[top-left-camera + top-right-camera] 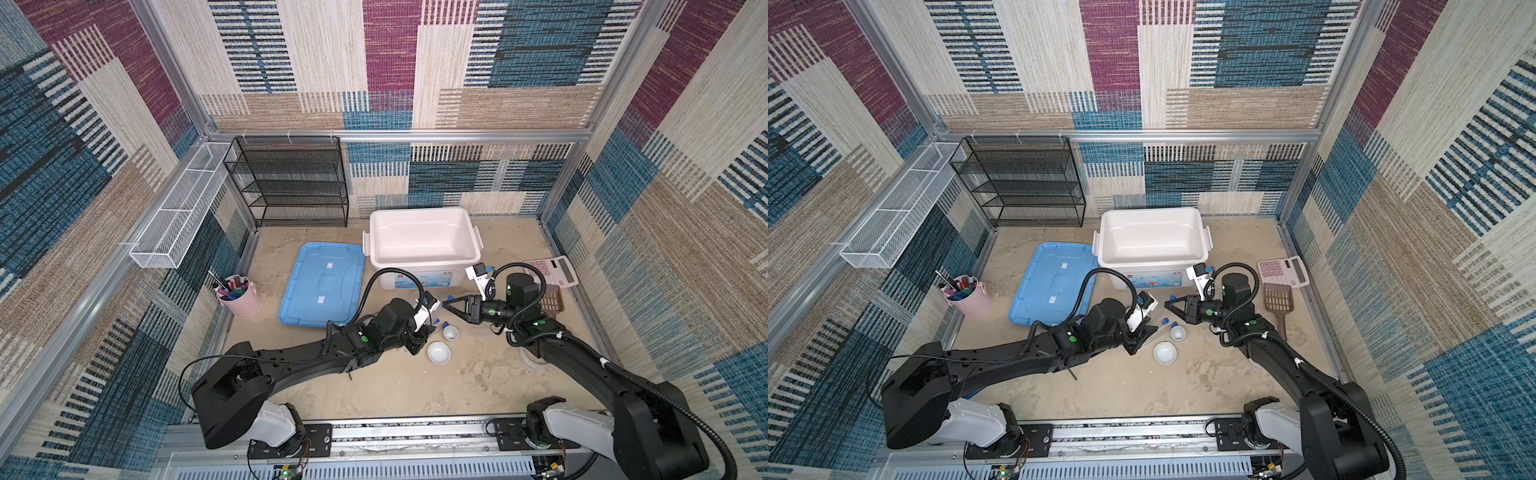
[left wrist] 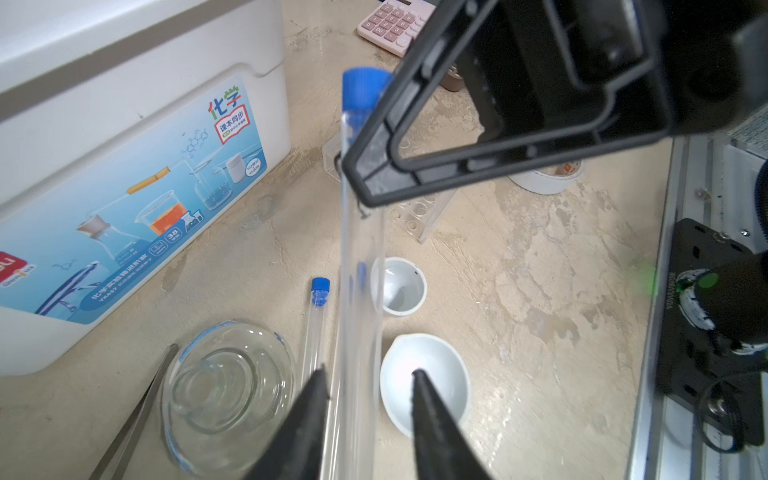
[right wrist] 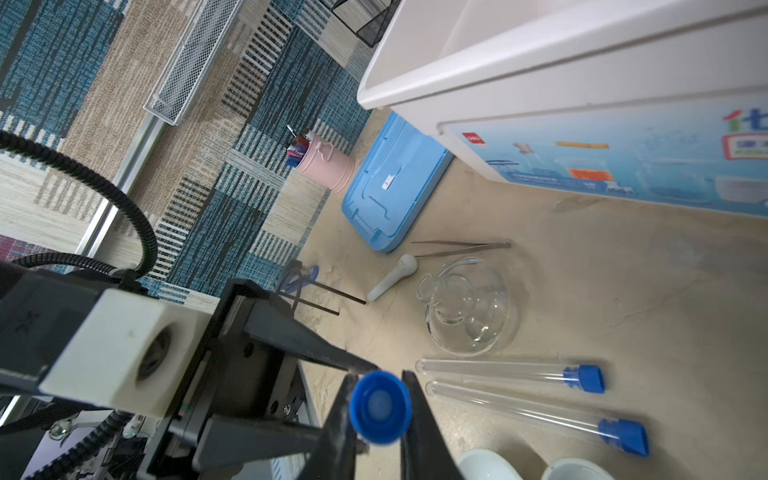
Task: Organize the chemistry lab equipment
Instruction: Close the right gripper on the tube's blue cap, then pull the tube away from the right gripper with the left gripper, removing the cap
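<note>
- Left wrist view: white box stands open; everything below is in front of it.
- Right gripper: clamped on the tube near its blue cap, the only grip on it.
- Left gripper: jaws apart either side of the tube's lower end, not gripping.
- Big dish, small dish: seemingly under the tube; a slip would likely land there and crack glass.
- Tube: airborne, tilted; held at one end, it may swing or snag a left jaw.
</note>
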